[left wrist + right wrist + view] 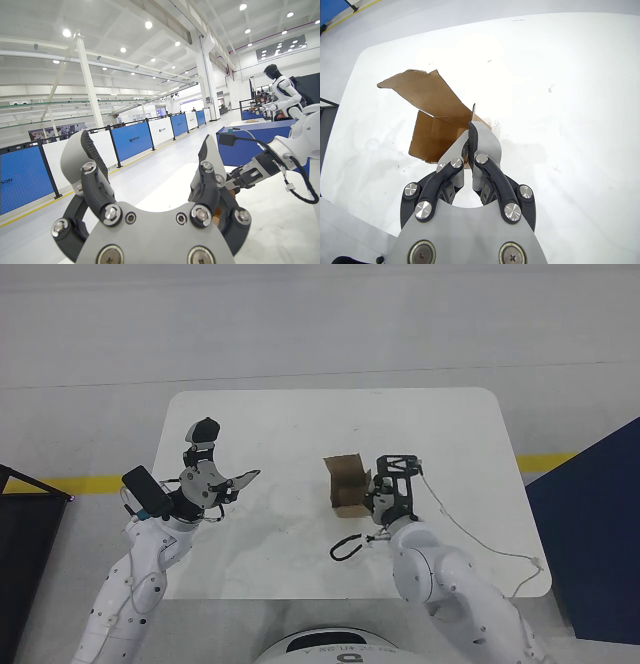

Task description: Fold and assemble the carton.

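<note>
A small brown cardboard carton (348,481) lies partly folded on the white table (300,424), right of centre, with its flaps standing open. My right gripper (374,492) is at the carton's right side. In the right wrist view this gripper (470,135) is shut on one upright wall of the carton (430,117), and an open flap spreads away beyond it. My left gripper (225,469) is raised over the table's left part, well apart from the carton. Its fingers (85,150) stand wide open with nothing between them, tilted up toward the hall.
A loose black cable (345,547) hangs in a loop from the right arm. Blue panels (590,524) stand off the table's right side. A yellow floor line (545,462) runs under the table. The table's far edge is bare.
</note>
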Motion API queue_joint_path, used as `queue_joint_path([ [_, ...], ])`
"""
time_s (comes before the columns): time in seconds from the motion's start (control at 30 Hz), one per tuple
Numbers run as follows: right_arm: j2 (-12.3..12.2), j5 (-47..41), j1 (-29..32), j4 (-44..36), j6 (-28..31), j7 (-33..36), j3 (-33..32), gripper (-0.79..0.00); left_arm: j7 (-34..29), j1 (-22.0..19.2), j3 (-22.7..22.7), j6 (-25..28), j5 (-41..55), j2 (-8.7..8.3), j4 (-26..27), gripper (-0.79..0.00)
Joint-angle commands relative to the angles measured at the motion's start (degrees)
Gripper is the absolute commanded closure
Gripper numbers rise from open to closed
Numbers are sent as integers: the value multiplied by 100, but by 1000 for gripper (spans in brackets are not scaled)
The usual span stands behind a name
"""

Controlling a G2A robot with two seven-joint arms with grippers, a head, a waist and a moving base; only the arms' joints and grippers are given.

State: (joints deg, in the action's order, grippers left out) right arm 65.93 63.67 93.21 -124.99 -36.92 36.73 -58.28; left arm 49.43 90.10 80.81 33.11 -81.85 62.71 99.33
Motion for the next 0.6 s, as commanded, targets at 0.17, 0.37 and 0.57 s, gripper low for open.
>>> queue_joint_path([
  [0.17,32,-1347,575,-335,264,-887,-673,-708,0,0,0,0,0,0,0,-785],
  [0.37,36,-1962,861,54,421,-1435,-1375,-680,0,0,0,0,0,0,0,-785],
  [0.57,67,-1834,522,591,422,-1098,-1173,-591,0,0,0,0,0,0,0,-785],
])
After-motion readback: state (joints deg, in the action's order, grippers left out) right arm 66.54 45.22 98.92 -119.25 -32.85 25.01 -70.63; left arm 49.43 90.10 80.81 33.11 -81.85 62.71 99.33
